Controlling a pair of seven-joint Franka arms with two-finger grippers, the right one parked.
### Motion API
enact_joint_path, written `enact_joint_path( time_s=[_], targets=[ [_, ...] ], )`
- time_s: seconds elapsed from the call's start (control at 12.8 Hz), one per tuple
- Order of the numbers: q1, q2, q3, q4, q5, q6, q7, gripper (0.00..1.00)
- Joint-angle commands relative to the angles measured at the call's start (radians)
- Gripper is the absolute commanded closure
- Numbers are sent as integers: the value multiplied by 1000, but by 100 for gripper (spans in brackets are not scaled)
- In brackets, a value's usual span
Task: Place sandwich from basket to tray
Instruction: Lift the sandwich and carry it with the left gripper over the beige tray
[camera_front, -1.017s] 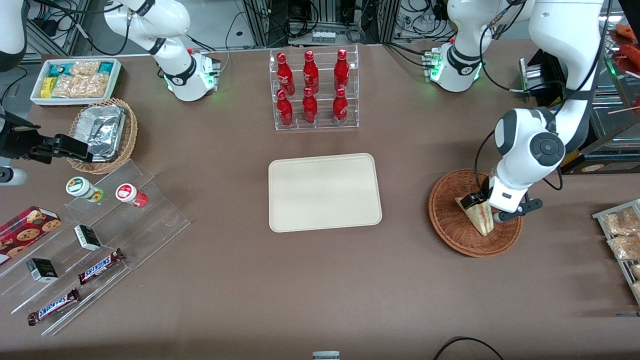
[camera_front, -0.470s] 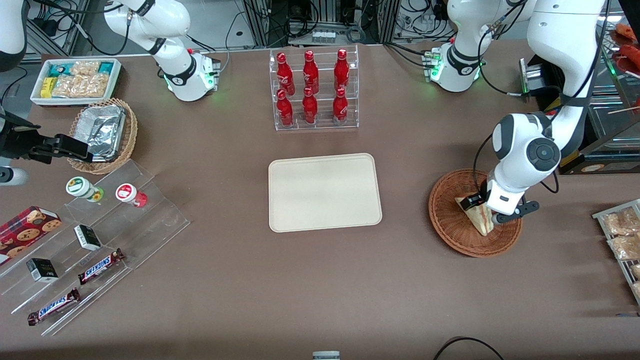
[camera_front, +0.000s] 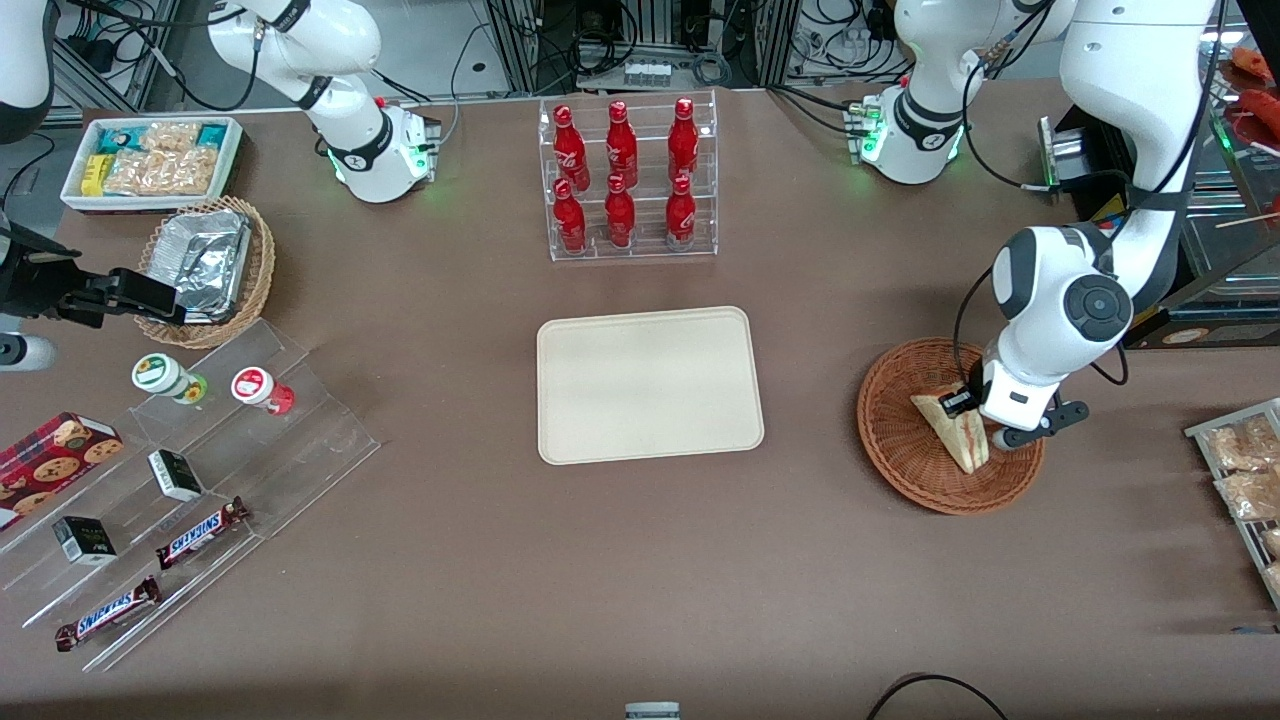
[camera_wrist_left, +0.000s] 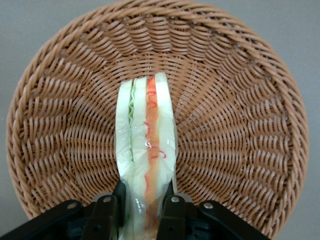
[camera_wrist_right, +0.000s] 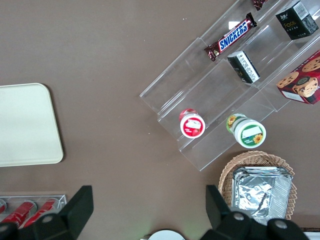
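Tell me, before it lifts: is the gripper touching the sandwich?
Touching. The left wrist view shows the gripper with both fingers pressed against the sandwich sides.

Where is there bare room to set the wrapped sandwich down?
The flat cream-beige tray holds nothing. Bare brown table separates it from the reddish-brown wicker basket, where the gripper clamps the triangular sandwich. The rack of red bottles crowds the side farther from the front camera.
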Motion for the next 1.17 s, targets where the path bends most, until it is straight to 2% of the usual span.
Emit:
enact_joint_path(
  time_s=[0.0, 0.31, 0.39, 0.7, 1.1],
  targets=[
    [-7, -84, -9, 42, 7, -149, -17, 70],
    [-74, -72, -12, 347, 3, -537, -34, 70],
    [-108, -60, -12, 410, 1, -586, -53, 70],
    [-307, 0, -12, 544, -8, -608, -145, 70],
    [-533, 185, -12, 697, -6, -599, -287, 70]
  ],
)
